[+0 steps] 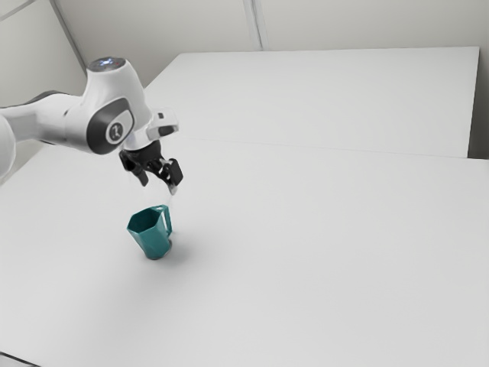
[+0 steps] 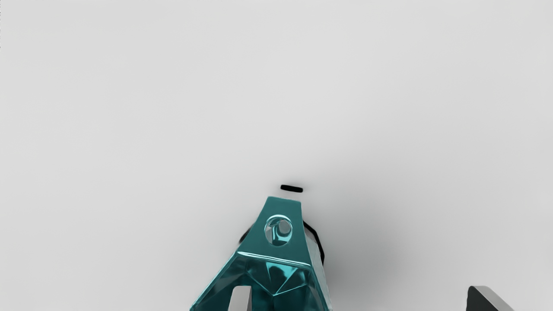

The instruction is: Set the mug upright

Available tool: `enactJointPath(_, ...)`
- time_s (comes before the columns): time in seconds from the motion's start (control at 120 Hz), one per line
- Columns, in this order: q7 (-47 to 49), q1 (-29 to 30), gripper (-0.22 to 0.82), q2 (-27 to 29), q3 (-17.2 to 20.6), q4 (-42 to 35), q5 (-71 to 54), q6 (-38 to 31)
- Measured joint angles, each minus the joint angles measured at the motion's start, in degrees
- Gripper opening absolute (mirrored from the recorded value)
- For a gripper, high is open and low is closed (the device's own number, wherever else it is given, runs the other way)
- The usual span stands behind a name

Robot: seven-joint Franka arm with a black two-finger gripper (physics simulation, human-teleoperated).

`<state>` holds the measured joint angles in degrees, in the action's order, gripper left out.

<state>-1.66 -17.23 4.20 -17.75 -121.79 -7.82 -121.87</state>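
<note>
The gripper hangs above the table and over the mug, its fingers apart with a gap between them and the mug's rim. Teal and angular, the mug rests on its narrow base, opening facing up and handle toward the far side; a slight lean cannot be ruled out. In the wrist view the open gripper has one fingertip overlapping the opening of the mug, and the other lies out over bare table. The mug's lower body is largely hidden there beneath its rim and handle.
The white table spreads around the mug, with a second white surface behind it and pale walls beyond. A dark edge shows at the exterior view's lower left corner. The arm reaches in from the exterior view's left.
</note>
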Motion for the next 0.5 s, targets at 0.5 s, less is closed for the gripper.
enactJointPath(0.5, 0.2, 6.2, 0.58, -3.6, 6.9, 32.1, 4.8, 28.1)
